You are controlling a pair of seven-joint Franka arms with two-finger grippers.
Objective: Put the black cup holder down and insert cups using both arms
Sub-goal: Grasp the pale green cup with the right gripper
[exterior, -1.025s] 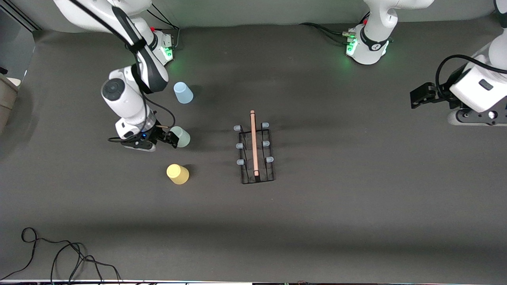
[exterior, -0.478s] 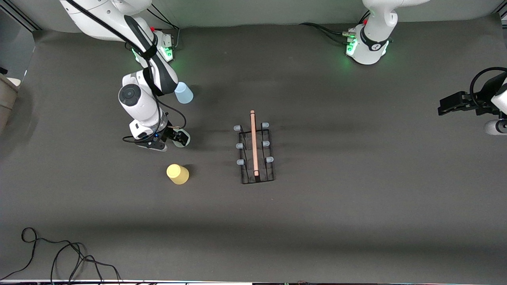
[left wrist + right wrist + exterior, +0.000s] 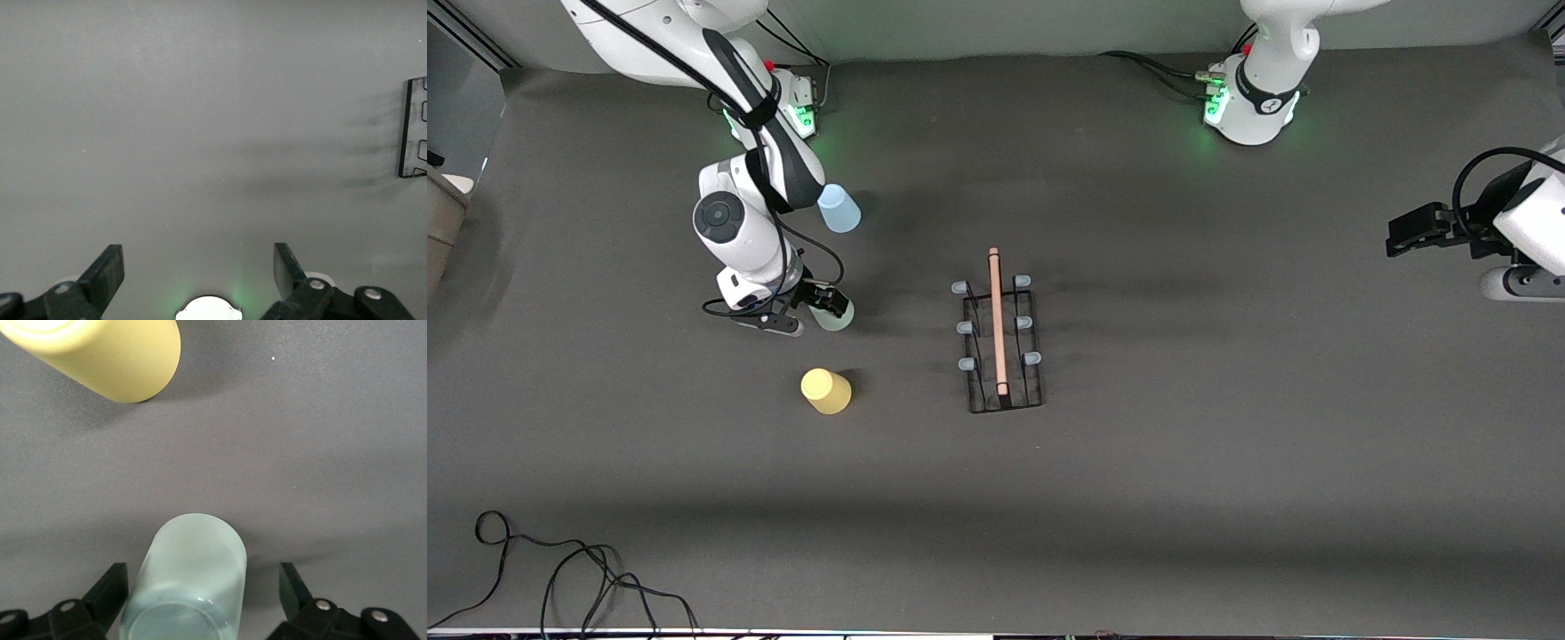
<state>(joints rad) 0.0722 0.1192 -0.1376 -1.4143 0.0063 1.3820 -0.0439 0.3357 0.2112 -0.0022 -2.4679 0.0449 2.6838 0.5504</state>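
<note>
Standing upright near the middle of the table, the black cup holder (image 3: 1003, 342) is a black wire rack with a rectangular base, a light wooden rod handle along its top and six pale-tipped pegs, three to each side of the rod; none of the pegs carries a cup. All three cups stand upside down toward the right arm's end of the table: the light blue cup (image 3: 838, 208) farthest from the front camera, the yellow cup (image 3: 826, 391) nearest to it, and the pale grey-green cup (image 3: 834, 310) between them. Each is a small, plain, tapered tumbler. The right gripper (image 3: 824, 305) is down at the grey-green cup with its fingers spread on either side, the cup (image 3: 187, 587) between them and not pinched. The left gripper (image 3: 1405, 228) hangs over the left arm's end of the table, fingers spread and holding nothing. A dark grey matte cloth (image 3: 1183, 462) covers the table, and a loose black cable (image 3: 560, 569) lies at its edge nearest the camera.
</note>
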